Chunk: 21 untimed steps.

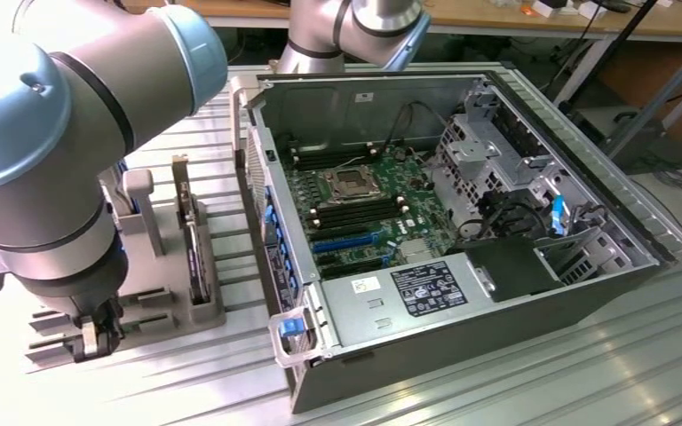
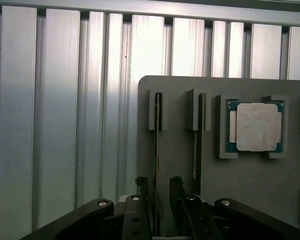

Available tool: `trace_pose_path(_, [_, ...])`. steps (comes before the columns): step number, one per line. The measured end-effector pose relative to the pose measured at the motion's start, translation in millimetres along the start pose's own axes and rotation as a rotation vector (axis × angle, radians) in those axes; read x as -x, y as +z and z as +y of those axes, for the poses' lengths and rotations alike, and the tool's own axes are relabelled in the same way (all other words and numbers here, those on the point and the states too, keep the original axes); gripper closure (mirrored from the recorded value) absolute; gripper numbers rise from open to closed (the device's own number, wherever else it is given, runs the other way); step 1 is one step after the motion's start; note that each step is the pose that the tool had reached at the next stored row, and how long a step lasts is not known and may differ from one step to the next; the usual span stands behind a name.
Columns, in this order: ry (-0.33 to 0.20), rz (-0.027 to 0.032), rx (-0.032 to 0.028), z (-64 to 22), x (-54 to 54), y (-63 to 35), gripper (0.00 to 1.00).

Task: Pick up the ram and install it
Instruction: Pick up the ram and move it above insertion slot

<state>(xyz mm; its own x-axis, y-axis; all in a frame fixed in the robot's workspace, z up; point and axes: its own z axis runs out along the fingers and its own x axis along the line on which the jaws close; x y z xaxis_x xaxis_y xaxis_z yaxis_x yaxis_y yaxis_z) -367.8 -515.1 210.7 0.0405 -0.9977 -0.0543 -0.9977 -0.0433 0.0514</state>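
Observation:
Two rams stand on edge in slots of a grey holder (image 2: 240, 200). The nearer ram (image 2: 156, 150) runs between my fingers and the other ram (image 2: 197, 140) stands one slot over. My gripper (image 2: 160, 196) is open, its dark fingers (image 2: 141, 192) on either side of the nearer ram, with a gap showing on both sides. In the exterior view my gripper (image 1: 95, 342) hangs low over the holder (image 1: 157, 293), at the exterior view's left of the open computer case (image 1: 317, 293).
A silver square processor (image 2: 255, 126) lies in a pocket of the holder beside the rams. A dark expansion card (image 1: 187, 231) stands upright in the holder. The motherboard (image 1: 371, 213) lies inside the case, with drive cages and cables at the exterior view's right. Everything rests on a ribbed aluminium table (image 2: 60, 125).

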Motion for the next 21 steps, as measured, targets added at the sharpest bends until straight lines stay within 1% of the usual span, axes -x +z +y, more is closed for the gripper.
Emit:
trace_pose_path(5, [0.000,0.0001,0.0001,-0.3,-2.2,9.4,0.69])
trace_pose_path(8, [0.000,0.0000,0.0000,-0.3,-2.4,9.7,0.70])
trace_pose_path(9, [0.000,0.0000,0.0000,-0.3,-2.4,9.7,0.76])
trace_pose_path(10, [0.000,0.0000,0.0000,-0.4,-2.4,9.7,0.86])
trace_pose_path(13, [0.000,0.0000,0.0000,-0.3,-2.3,9.0,0.86])
trace_pose_path(19, [0.000,-0.0001,-0.0001,1.2,-0.7,-20.5,0.86])
trace_pose_path(20, [0.000,0.0014,0.0000,1.5,-0.4,-27.3,0.86])
trace_pose_path(21, [0.000,0.0039,0.0002,1.7,0.0,-32.0,0.86])
